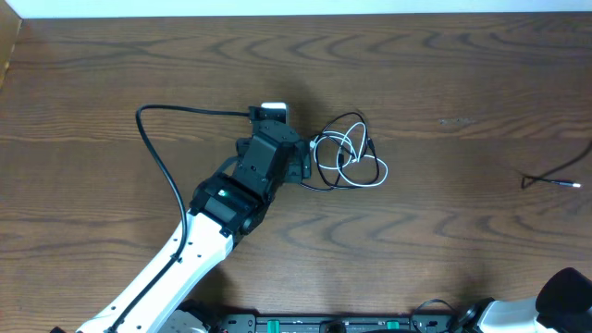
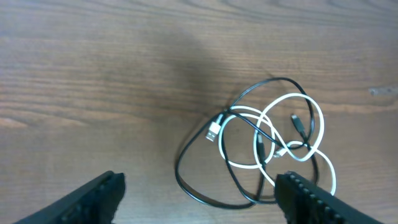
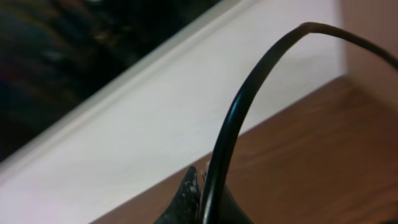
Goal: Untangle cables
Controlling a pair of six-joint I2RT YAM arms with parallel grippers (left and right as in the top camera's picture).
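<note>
Cables (image 2: 267, 140) lie just ahead of wide-spread L end effector (image 2: 199, 196).

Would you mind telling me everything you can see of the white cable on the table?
The white cable is a thin, smooth, flexible cord lying flat on the wooden table in a few loose loops. What looks like its pale, metal-tipped plug sits at the left of the tangle in the left wrist view. It is interlaced with the black cable, crossing it at several points. The open left gripper hangs over the tangle's edge; whether a finger touches the cord I cannot tell.
</note>
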